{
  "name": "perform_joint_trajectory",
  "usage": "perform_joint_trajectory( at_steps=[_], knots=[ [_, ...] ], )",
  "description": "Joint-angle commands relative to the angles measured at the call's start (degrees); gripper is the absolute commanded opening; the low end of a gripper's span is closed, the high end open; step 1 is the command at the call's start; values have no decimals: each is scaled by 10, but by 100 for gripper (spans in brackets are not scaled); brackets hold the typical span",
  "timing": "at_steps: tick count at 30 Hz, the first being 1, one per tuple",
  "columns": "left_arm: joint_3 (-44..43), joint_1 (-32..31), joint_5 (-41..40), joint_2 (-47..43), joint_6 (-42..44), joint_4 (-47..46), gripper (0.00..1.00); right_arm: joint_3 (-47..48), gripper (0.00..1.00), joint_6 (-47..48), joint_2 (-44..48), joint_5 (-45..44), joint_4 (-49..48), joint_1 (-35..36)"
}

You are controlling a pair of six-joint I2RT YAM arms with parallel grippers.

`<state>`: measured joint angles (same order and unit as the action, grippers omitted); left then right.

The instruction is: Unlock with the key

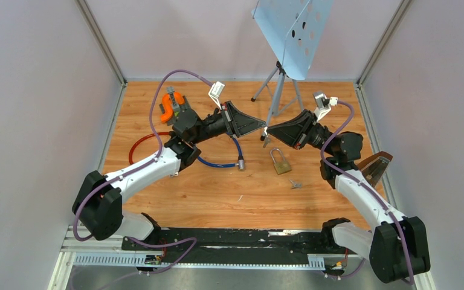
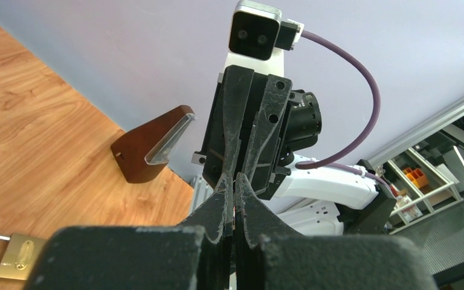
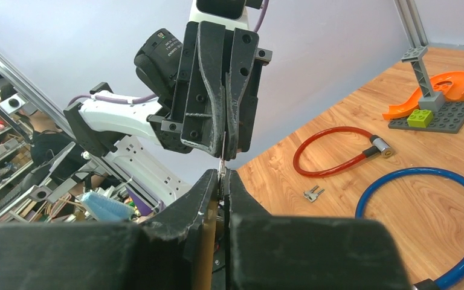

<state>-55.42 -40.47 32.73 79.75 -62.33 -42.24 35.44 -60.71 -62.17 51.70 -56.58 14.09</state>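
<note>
A brass padlock (image 1: pixel 281 162) lies flat on the wooden table, shackle pointing away; its corner also shows in the left wrist view (image 2: pixel 18 257). My left gripper (image 1: pixel 261 125) and right gripper (image 1: pixel 270 132) meet tip to tip above the table, just behind the padlock. A thin metal key (image 3: pixel 222 156) spans the two sets of tips, and a small part of it hangs below them (image 1: pixel 266 141). My left gripper (image 2: pixel 234 181) is shut and my right gripper (image 3: pixel 220 175) is shut, both pinching the key.
A second bunch of keys (image 1: pixel 296 184) lies right of the padlock. A blue cable lock (image 1: pixel 220 162) and a red cable lock (image 1: pixel 138 145) lie left, with loose keys (image 3: pixel 314 193) nearby. An orange toy block (image 1: pixel 172 104), a tripod stand (image 1: pixel 281 84) and a brown metronome (image 1: pixel 376 166) stand around.
</note>
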Motion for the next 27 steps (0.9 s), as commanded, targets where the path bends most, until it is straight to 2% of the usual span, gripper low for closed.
perform_joint_trajectory(
  at_steps=[1,3,7,9,11,12,13,14,15,16,17,18,21,23,27],
  knots=[
    [-4,-6,3,-2,-6,-36,0,2,5,-3,-4,4,-21,3],
    [-3,-6,1,-3,-6,-37,0,4,0,0,-4,4,-11,4],
    [4,-6,-5,-7,1,-33,0,0,0,3,0,-2,2,3],
    [7,-5,-14,-16,20,-11,5,-6,0,6,5,-5,10,3],
    [7,-5,-30,-31,51,30,19,-11,0,11,12,-10,27,4],
    [7,-4,-37,-43,62,67,29,-15,0,13,16,-13,38,4],
    [5,-3,-56,-50,87,90,34,-20,0,14,21,-16,45,3],
    [4,-1,-79,-66,100,136,45,-24,0,15,26,-21,56,3],
    [0,0,-91,-73,124,188,52,-30,0,17,32,-25,69,3],
    [-2,3,-120,-88,137,214,68,-36,0,20,38,-30,82,3],
    [-10,4,-139,-95,159,275,77,-44,0,22,45,-38,97,3],
    [-19,6,-177,-107,169,308,93,-51,0,23,52,-47,112,4],
    [-39,18,-246,-122,172,456,99,-78,0,23,77,-70,145,3],
    [-34,47,-248,-127,148,496,100,-94,0,26,96,-88,169,3],
    [35,130,-170,-133,74,461,97,-109,0,48,131,-130,238,3]
  ],
)
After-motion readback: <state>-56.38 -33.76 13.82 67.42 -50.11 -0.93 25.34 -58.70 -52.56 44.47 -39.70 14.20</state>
